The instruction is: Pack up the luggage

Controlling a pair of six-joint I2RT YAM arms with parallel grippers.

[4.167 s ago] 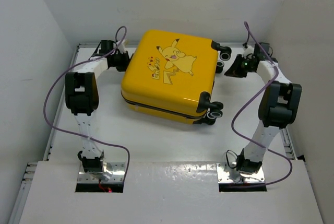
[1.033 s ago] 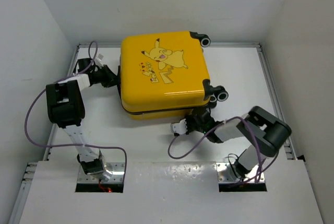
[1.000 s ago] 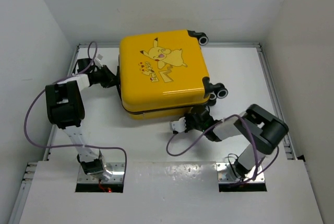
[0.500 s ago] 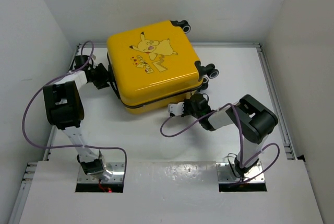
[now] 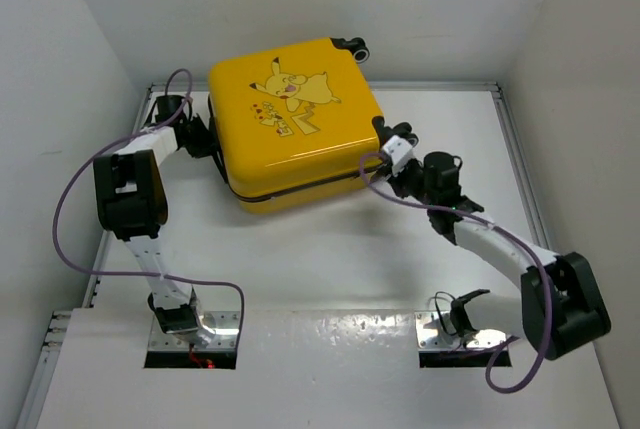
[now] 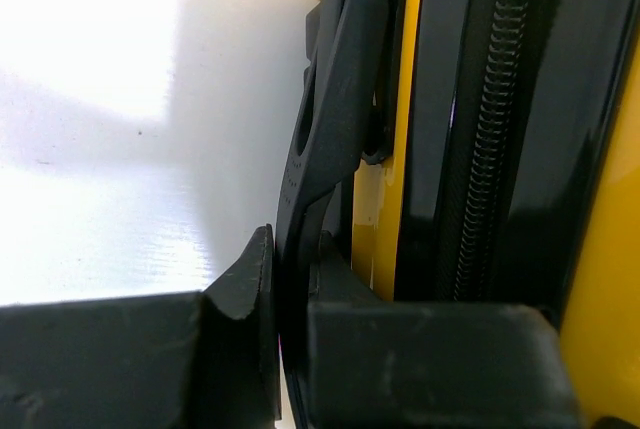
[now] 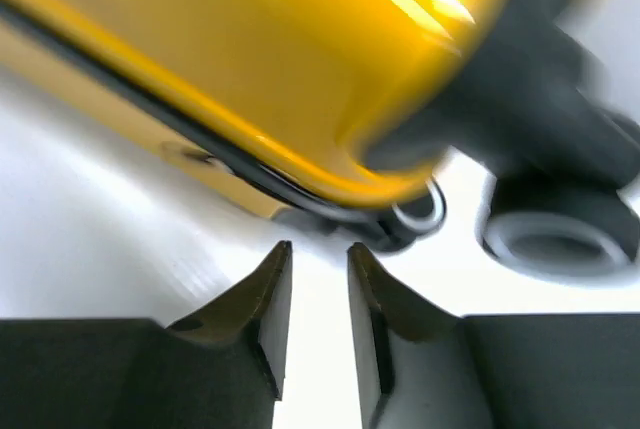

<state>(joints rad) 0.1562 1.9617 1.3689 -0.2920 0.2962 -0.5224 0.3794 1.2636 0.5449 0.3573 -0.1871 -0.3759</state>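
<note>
One luggage (image 5: 290,119), zipped, upper-centre on table (image 5: 320,259): L jaws clamped on its side handle (image 6: 335,99), R jaws slightly apart, empty, by wheel (image 7: 560,234).

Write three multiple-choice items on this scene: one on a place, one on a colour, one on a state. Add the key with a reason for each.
1. Where is the right gripper relative to the luggage?
A. Resting on top of the cartoon lid
B. At a corner of the shell, beside a black wheel
C. Pulled back over its own base

2. What colour is the luggage shell?
A. Red
B. Yellow
C. Blue

3. What state is the luggage in?
A. Closed, lying flat, cartoon facing up
B. Open, with the lining showing
C. Standing upright on its wheels

Key: 1 B, because the right wrist view shows the shell's lower edge and the wheel just ahead of the gripper. 2 B, because the shell is yellow in all three views. 3 A, because the top view shows the lid down, with the cartoon uppermost.
</note>
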